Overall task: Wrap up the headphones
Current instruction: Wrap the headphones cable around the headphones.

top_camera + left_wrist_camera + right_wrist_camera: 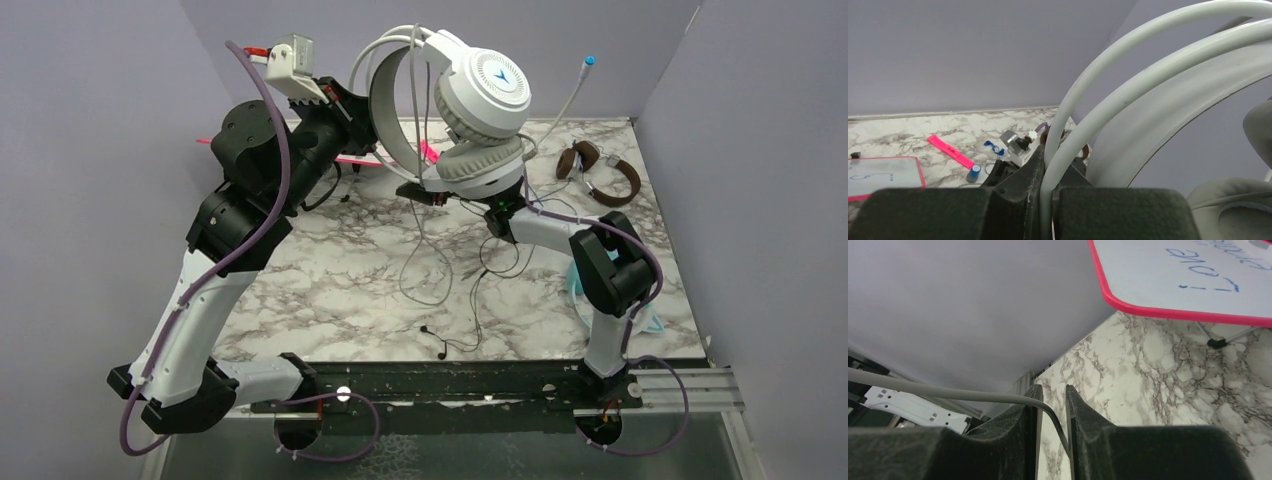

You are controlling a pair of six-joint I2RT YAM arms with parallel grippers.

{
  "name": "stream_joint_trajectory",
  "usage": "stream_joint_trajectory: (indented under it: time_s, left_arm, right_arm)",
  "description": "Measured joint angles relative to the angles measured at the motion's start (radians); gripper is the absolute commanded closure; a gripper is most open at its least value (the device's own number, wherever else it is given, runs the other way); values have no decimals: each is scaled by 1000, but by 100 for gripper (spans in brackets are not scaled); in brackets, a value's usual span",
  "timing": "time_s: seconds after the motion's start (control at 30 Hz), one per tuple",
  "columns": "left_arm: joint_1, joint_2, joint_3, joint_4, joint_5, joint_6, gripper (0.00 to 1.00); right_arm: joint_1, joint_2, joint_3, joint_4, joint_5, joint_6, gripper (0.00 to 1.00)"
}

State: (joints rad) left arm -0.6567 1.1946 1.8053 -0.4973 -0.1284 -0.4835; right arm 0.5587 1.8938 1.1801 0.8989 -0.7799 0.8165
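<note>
Above the far side of the marble tabletop (330, 290), white-grey headphones (480, 100) aloft, band clamped in the jaws of the left gripper (1047, 197), grey cord (948, 392) passing between the narrowly parted jaws of the right gripper (1052, 402), brown headphones (600, 175) lying far right.

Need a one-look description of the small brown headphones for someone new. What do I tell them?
Start at the marble table and go to its far right corner. The brown headphones lie flat on the tabletop there, just right of the white headset. They are small, dark brown and thin-banded, unlike the bulky white set with the blue logo, which is held up in the air.
</note>
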Motion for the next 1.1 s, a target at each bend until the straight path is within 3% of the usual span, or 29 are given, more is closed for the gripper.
stream_joint_trajectory:
  time_s: [0.23, 0.33, 0.53, 0.73, 0.9, 1.1]
  left_arm:
    - [0, 37, 72, 8, -60, -11, 100]
    - [0, 61, 109, 6, -130, -10, 100]
    - [0, 148, 201, -27, -303, 45, 100]
    - [0, 186, 236, -11, -440, 111, 100]
    - [0, 200, 267, 27, -573, 205, 100]
    - [0, 238, 270, 59, -702, 257, 100]
  right_arm:
    - [35, 18, -70, 93, 14, 41, 84]
    - [51, 16, -143, 128, 20, 47, 99]
    - [90, -116, -339, 109, 43, 14, 99]
    - [101, -329, -414, -45, 96, -94, 99]
    - [122, -447, -419, -279, 160, -219, 99]
    - [221, -564, -410, -482, 190, -326, 99]
